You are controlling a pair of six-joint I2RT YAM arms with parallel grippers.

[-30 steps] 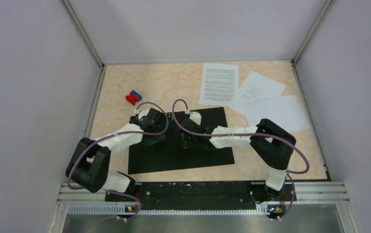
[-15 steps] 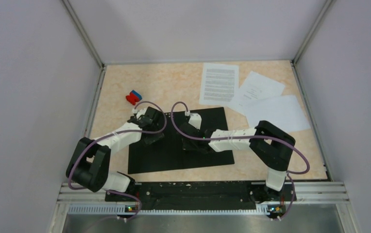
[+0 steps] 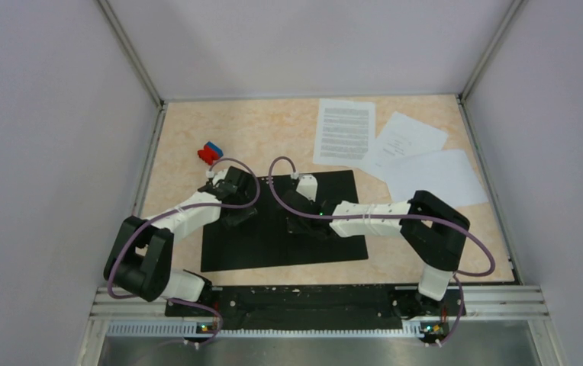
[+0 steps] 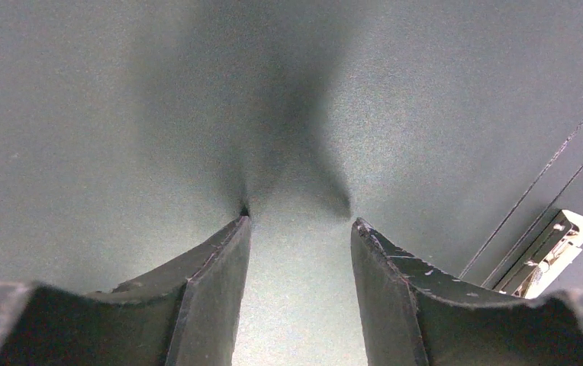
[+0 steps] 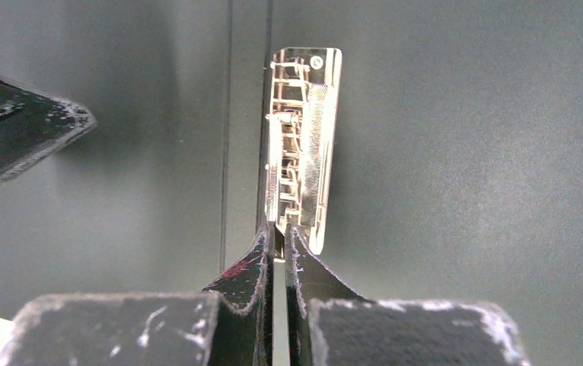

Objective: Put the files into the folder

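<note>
Three files [image 3: 399, 141] at worktop's [image 3: 273, 130] far-right corner, beyond folder [image 3: 273, 248]; right gripper [image 5: 279, 232] nearer, closed at clip [image 5: 304, 145]; left gripper [image 4: 301, 221] spread, empty.

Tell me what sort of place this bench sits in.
Probably an enclosed robot test cell, not an office: plain grey wall panels framed by aluminium corner posts, a beige stone-patterned tabletop, and a metal mounting rail along the near edge.

Folder [image 3: 273, 248] open flat, black inside up; files [image 3: 343, 131] beyond, far right.
</note>
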